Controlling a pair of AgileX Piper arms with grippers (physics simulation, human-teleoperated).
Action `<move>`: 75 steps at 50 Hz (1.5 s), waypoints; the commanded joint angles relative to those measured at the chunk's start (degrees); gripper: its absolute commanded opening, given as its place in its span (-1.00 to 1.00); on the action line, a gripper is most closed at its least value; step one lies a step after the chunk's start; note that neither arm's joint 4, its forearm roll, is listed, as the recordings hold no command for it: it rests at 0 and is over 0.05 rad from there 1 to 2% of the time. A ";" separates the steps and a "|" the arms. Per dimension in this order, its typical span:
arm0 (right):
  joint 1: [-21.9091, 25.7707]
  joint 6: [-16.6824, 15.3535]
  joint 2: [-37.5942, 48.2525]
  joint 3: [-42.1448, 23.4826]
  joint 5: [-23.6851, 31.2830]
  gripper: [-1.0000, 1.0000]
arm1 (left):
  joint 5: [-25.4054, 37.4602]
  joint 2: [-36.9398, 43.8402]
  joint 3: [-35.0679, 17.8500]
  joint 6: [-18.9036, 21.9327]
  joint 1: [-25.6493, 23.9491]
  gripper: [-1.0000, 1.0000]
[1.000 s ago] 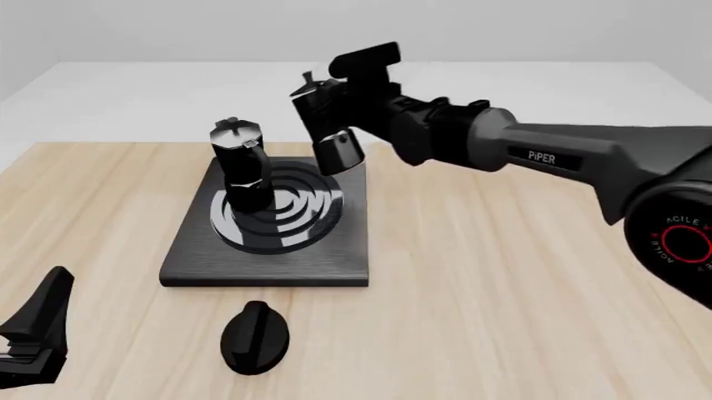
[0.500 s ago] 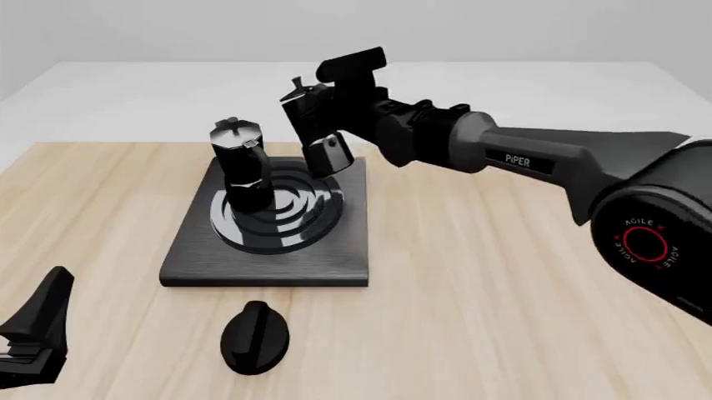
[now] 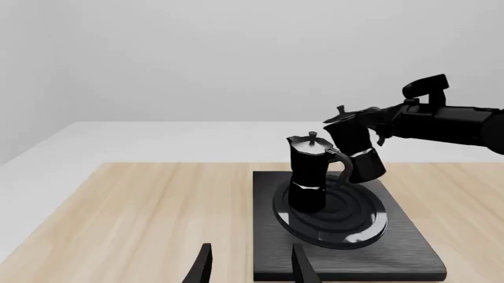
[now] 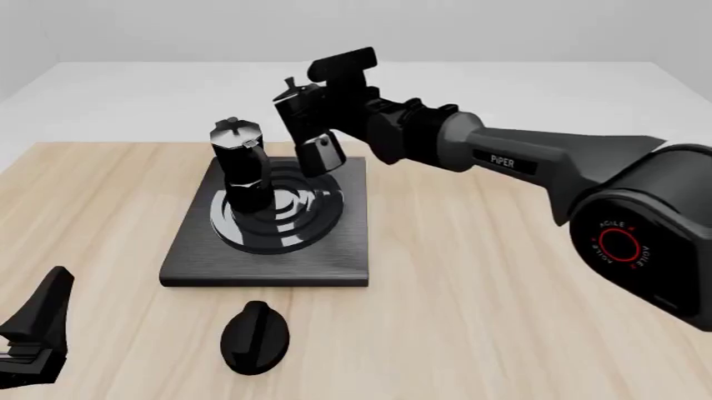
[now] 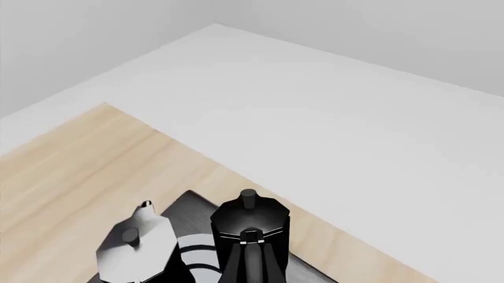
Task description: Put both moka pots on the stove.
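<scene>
right pincer (image 4: 333, 104) is pinching the second moka pot (image 4: 308, 125) by its handle side and we see it tilted in the air over the far right part of the stove (image 4: 195, 265). from the front view we can't say whether its base touches the slab, but the left wrist view shows that pot (image 3: 356, 150) hanging clear above the burner rings (image 3: 331, 215), leaning toward the other one. the first moka pot (image 4: 242, 167) stands upright on the left side of the rings, close beside the held pot but not touching it.

left pincer (image 4: 33, 329) sits low at the near left corner of the surface (image 4: 501, 317), well apart from everything; only the left wrist view shows its two fingertips (image 3: 203, 268) spread with nothing between them.

right wrist view looks down on both pots: we get the held pot's black lid (image 5: 250, 221) and knob from above, and the standing pot's lid (image 5: 136, 244) reads pale silvery there, which the other views barely show.

shapes: pots are glossy black, faceted, waisted in the middle, with a small knob on top. stove is a flat dark grey brushed-looking square with shiny concentric rings. an oval black knob (image 4: 255, 335) lies on the light wood-grain surface just in front of the stove.
</scene>
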 commanded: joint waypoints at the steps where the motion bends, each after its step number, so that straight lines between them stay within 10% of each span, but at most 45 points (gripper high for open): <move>1: 0.23 0.78 -0.84 -2.76 0.22 -1.00 | 0.00 0.00 0.00 0.00 -0.01 1.00; 75: 0.29 2.48 0.22 0.40 -0.02 -1.00 | 0.00 0.00 0.00 0.01 0.00 1.00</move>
